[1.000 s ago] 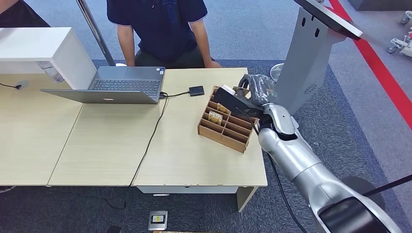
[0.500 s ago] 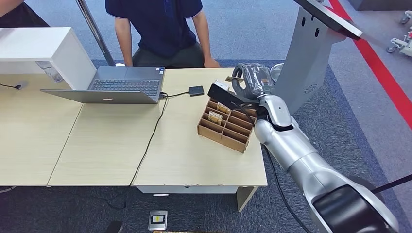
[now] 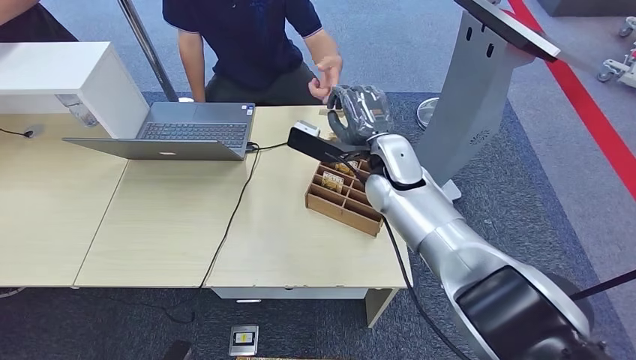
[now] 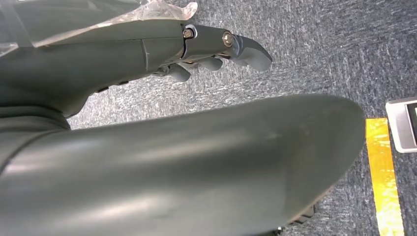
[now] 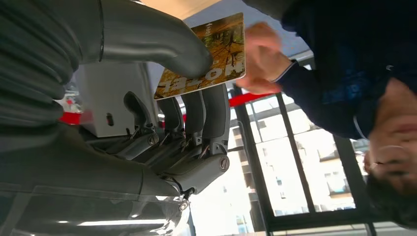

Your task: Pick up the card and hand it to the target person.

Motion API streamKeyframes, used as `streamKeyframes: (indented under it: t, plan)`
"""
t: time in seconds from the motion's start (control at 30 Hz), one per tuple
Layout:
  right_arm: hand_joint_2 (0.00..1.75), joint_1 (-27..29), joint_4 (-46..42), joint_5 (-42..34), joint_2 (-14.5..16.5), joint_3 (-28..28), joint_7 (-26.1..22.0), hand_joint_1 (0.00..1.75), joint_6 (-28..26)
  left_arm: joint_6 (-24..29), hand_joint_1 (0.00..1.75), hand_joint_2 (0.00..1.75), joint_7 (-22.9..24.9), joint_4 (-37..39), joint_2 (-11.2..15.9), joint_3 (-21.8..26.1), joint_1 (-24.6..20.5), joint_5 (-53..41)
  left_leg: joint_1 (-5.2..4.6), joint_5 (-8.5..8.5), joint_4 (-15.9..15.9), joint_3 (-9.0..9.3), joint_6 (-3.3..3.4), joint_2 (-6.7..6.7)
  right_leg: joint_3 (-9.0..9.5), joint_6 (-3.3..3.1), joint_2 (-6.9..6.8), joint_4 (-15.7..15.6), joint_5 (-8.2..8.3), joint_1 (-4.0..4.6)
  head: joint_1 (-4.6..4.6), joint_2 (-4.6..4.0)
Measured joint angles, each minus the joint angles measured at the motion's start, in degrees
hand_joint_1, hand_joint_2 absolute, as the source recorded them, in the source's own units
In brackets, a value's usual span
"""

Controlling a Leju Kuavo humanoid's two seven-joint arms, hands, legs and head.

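- Step in hand: the hand-over. The right hand [image 3: 358, 112] is raised over the far edge of the pale wooden desk [image 3: 285, 240], above the brown wooden compartment box [image 3: 346, 199], toward the person in the dark blue shirt [image 3: 251, 37].
- Right hand state: pinching the printed card with an autumn-coloured picture [image 5: 204, 56] between thumb and fingers; the grip is plain in the right wrist view.
- The person's hand [image 3: 328, 73] is lifted just beside the robot's hand; in the right wrist view it is at the card's far edge; contact cannot be confirmed.
- Left hand [image 4: 147, 49]: hangs over grey carpet, fingers loosely apart, nothing in it.
- Next move, as judged: hold the card steady until the person's fingers close on it, then loosen the pinch; letting go early risks dropping it.
- Writing: large letters on the card, turned in this view, look like "HOTEL"; smaller print unreadable.
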Motion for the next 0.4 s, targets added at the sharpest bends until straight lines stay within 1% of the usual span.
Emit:
streamKeyframes:
  t: [0.23,0.4]
  plan:
    - [1.75,-1.5,1.6,3.2,2.6,1.2,-1.4,1.36,-4.3,-0.2,0.0,0.0,0.0,0.0,-0.3,-0.1,0.0,0.0,0.0,0.0,0.0,0.0,0.0,0.0,0.0,0.0,0.0,0.0,0.0,0.0,0.0,0.0]
    - [1.75,-2.3,2.2,4.5,3.8,2.0,-1.3,1.36,-4.8,-0.2,0.0,0.0,-0.1,0.0,-0.3,-0.4,0.0,0.0,0.0,0.0,0.0,0.0,0.0,0.0,0.0,0.0,0.0,0.0,0.0,0.0,-0.01,0.0]
